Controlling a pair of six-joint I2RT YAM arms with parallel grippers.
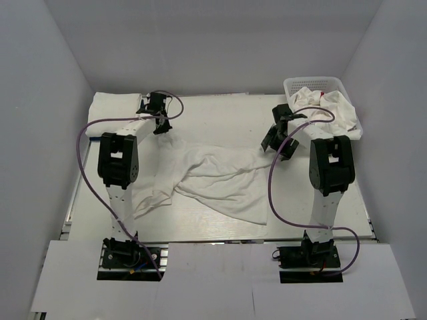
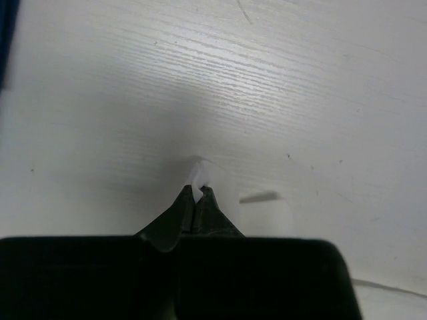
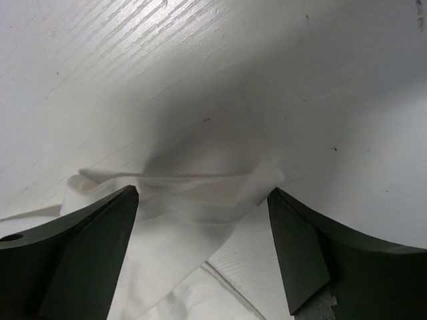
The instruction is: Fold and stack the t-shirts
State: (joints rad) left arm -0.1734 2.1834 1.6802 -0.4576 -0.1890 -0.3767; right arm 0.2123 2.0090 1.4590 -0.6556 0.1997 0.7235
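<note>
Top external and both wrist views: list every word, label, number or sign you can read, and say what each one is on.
No text can be read in any view.
Red print on the heaped t-shirts in the basket: too small to read.
Spread white t-shirt: plain, with no lettering showing.
Table: no labels or marks that read as text.

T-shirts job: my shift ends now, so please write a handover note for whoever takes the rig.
Left gripper: shut, pinching a bit of the white t-shirt.
Right gripper: open, straddling that shirt's edge.
The shirt lies crumpled on the table, unfolded.
Done: folded white cloth at the far left.
More shirts heaped in the basket.
Left to do: fold this one, stack it, then the basket's.
</note>
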